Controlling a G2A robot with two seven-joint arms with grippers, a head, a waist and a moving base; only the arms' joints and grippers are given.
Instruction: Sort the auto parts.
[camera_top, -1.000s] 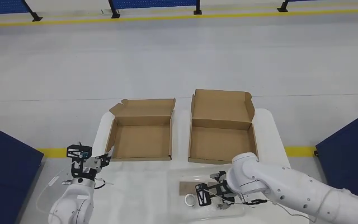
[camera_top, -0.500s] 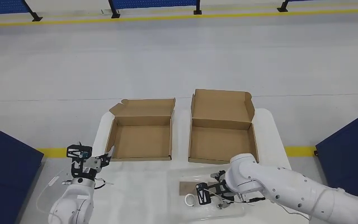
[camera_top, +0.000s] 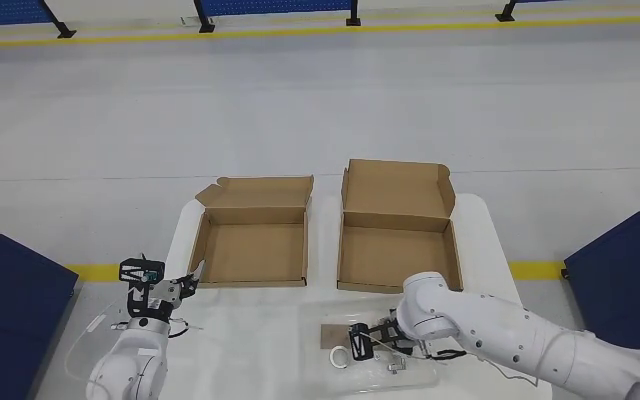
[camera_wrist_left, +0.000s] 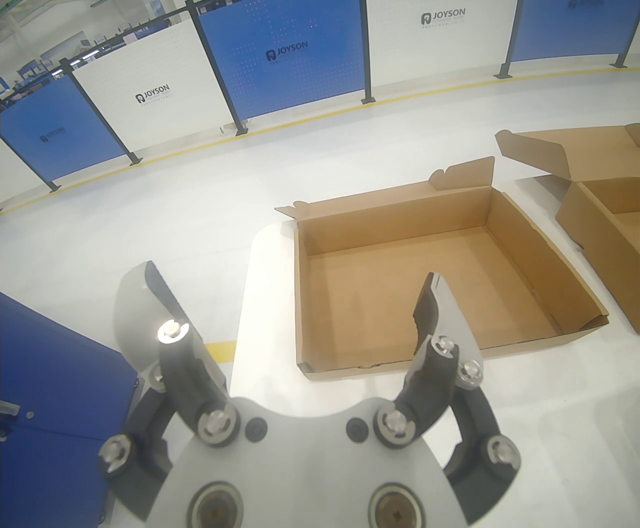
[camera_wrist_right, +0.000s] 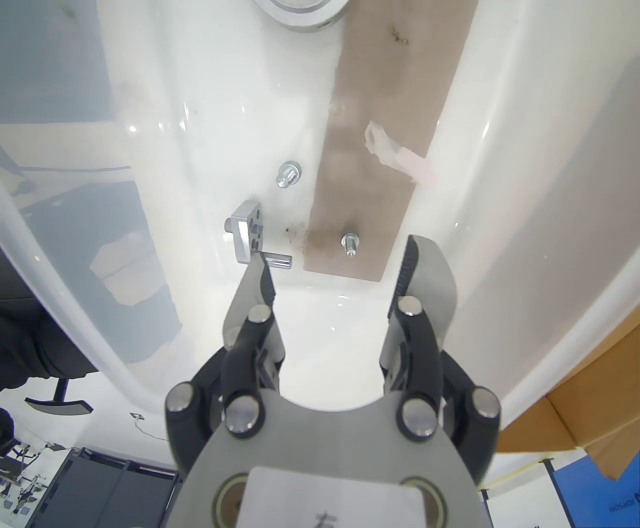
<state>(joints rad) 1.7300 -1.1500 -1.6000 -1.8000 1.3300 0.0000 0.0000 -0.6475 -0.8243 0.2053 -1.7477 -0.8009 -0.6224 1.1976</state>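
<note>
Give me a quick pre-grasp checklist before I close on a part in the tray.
1. Right pincer open, holding nothing: ok.
2. Bolt on the brown strip lies ahead between the jaws: ok.
3. Bracket pin close against one fingertip, may get bumped: not ok.
4. Height above the tray floor: cannot tell.
5. Left box and right box open: ok.
6. Left pincer open, away from the tray: ok.

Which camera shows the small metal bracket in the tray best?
Right wrist view: the metal bracket lies close before the right gripper. From the top it is too small to tell; the left wrist faces a cardboard box.
</note>
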